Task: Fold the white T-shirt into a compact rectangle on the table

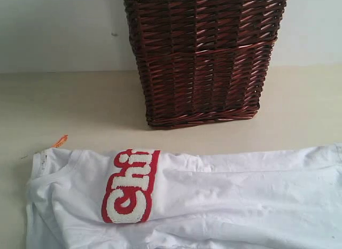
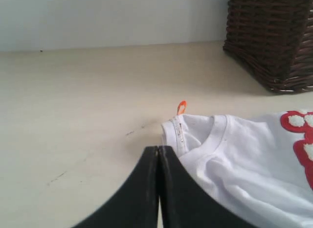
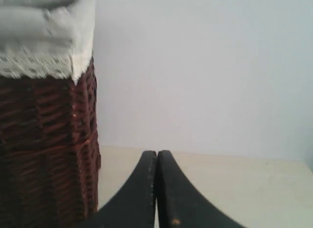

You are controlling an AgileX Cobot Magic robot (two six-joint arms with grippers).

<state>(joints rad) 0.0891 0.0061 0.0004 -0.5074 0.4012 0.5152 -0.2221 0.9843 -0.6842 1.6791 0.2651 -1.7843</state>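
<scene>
The white T-shirt (image 1: 214, 201) lies along the front of the table (image 1: 69, 104), folded lengthwise, with red-outlined letters (image 1: 131, 186) showing and an orange neck tag (image 1: 60, 140) at its left end. In the left wrist view my left gripper (image 2: 160, 148) is shut and empty, its tips just short of the shirt's collar (image 2: 195, 140). My right gripper (image 3: 157, 153) is shut on nothing, raised above the table near the basket. Neither gripper shows in the exterior view.
A tall dark brown wicker basket (image 1: 203, 56) with a white lace-edged liner (image 3: 44, 32) stands at the back middle of the table. A pale wall (image 1: 53, 30) runs behind it.
</scene>
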